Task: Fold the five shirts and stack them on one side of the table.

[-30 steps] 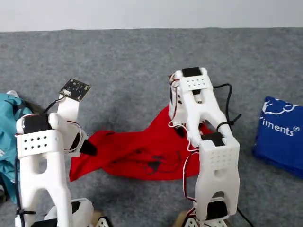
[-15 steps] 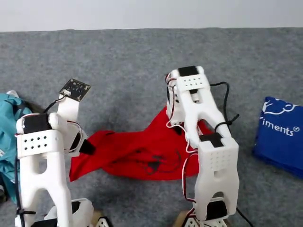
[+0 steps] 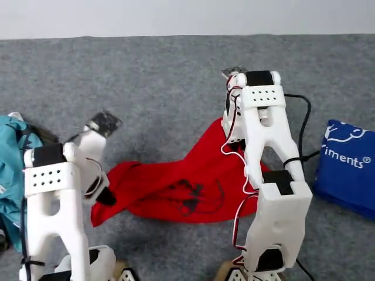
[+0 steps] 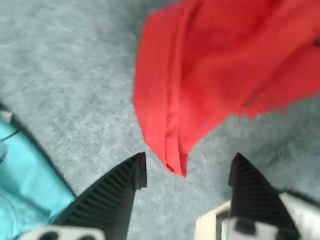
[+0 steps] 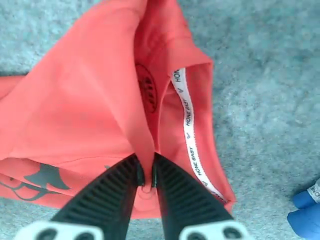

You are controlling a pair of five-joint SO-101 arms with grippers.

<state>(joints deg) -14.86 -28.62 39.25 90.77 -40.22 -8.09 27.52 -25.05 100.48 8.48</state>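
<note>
The red shirt (image 3: 176, 190) lies crumpled and partly spread in the middle of the table, between the two arms, its printed front up and one end drawn up toward the right arm. The right claw (image 5: 146, 172) is clenched on a thin fold of fabric at the neck, just beside the inner label. The left claw (image 4: 189, 162) is released, its jaws wide apart above the shirt's pointed far corner and not touching it. The pinch at the neck looks shallow and takes in only one layer, so a pull could let the cloth slip free, or drag the whole shirt sideways instead of laying it flat. With the other end loose, the shirt would probably bunch rather than stretch out. The left claw could also close on the covering instead of the corner if it comes down a little off. A heap of teal shirt (image 3: 12, 164) sits at the table's left edge, and a folded blue shirt (image 3: 348, 170) at the right edge, both well apart from the red one. The surface is a grey, felt-like covering (image 3: 146, 76) that probably grips cloth, with a plain white wall (image 3: 176, 17) behind.
</note>
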